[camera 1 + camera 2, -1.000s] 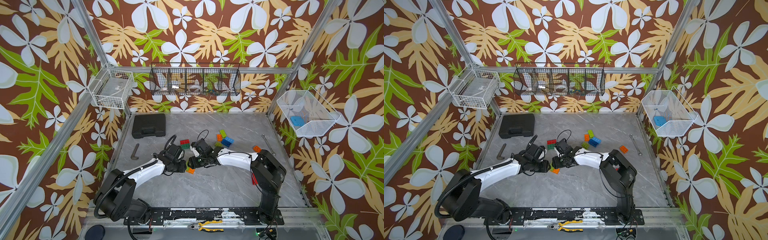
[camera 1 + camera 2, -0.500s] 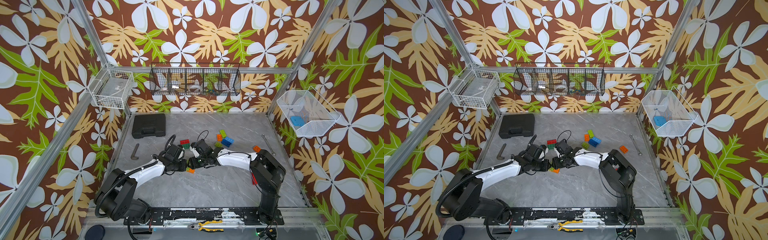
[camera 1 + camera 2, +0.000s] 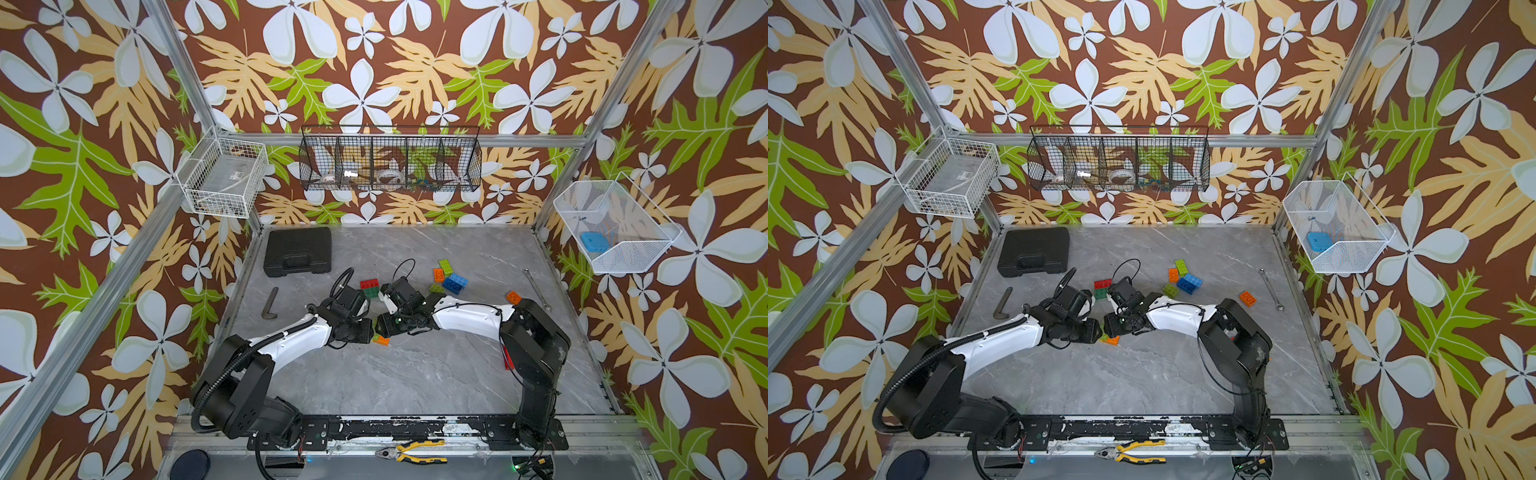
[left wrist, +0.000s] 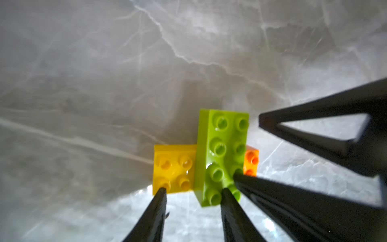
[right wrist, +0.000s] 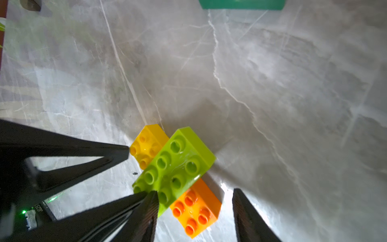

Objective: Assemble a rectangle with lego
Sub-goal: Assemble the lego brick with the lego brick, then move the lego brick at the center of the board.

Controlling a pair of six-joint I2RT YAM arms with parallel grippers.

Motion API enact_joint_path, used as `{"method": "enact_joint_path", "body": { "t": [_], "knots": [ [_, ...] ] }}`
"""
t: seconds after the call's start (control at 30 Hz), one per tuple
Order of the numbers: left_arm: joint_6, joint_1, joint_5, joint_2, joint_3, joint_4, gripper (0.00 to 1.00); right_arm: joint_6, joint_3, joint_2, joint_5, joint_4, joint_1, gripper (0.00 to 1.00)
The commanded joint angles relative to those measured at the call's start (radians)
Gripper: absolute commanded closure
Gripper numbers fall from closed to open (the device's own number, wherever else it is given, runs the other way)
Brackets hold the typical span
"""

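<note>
Left claw and right claw are nose to nose at mid-bench in both top views. Wrists are low and the tips are hidden under their own housings. Only parts of the orange brick and the lime brick peek out between and beneath. Loose bricks lie farther back on the right arm's side, well apart from the build.

Over to the left wrist view: left claw is spread, one fingertip at the corner of the yellow brick, the other over the near end of the lime brick. Nothing pinched that I can see. The lime brick sits crosswise on top, bridging the yellow brick and the orange brick.

Right wrist view: right claw is spread too, straddling the orange brick, with a sliver of bench showing between brick and outer finger. The lime brick lies across the yellow brick and the orange one.

My read is that this is the seating step. To do it well, press straight down on the lime brick's studs while the other claw braces the lower bricks from the sides, so they don't skate apart on the smooth bench. Check both ends are flush, then lift clear vertically so no finger drags the stack round.
</note>
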Motion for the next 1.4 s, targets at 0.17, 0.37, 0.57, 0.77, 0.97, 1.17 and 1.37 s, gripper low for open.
{"method": "enact_joint_path", "body": {
  "t": [0.17, 0.37, 0.57, 0.77, 0.97, 1.17, 1.37],
  "knots": [
    [0.028, 0.000, -0.096, -0.052, 0.147, -0.092, 0.43, -0.006, 0.043, -0.088, -0.040, 0.007, -0.063, 0.40],
    [0.015, 0.045, -0.234, -0.058, 0.170, 0.045, 0.33, 0.048, -0.026, -0.151, 0.012, 0.057, -0.168, 0.43],
    [0.086, 0.082, -0.195, 0.178, 0.315, 0.091, 0.33, 0.035, -0.016, -0.101, 0.050, 0.079, -0.179, 0.44],
    [0.047, 0.139, -0.103, 0.391, 0.447, 0.128, 0.40, 0.056, 0.011, -0.028, 0.072, 0.117, -0.179, 0.48],
    [0.039, 0.144, -0.061, 0.506, 0.528, 0.112, 0.49, 0.055, 0.003, -0.035, 0.074, 0.127, -0.179, 0.48],
    [0.051, 0.144, -0.078, 0.610, 0.619, 0.077, 0.44, 0.053, -0.025, -0.049, 0.069, 0.128, -0.179, 0.49],
    [-0.007, 0.125, -0.026, 0.525, 0.447, 0.155, 0.44, 0.043, -0.047, -0.071, 0.078, 0.133, -0.179, 0.49]
  ]
}}
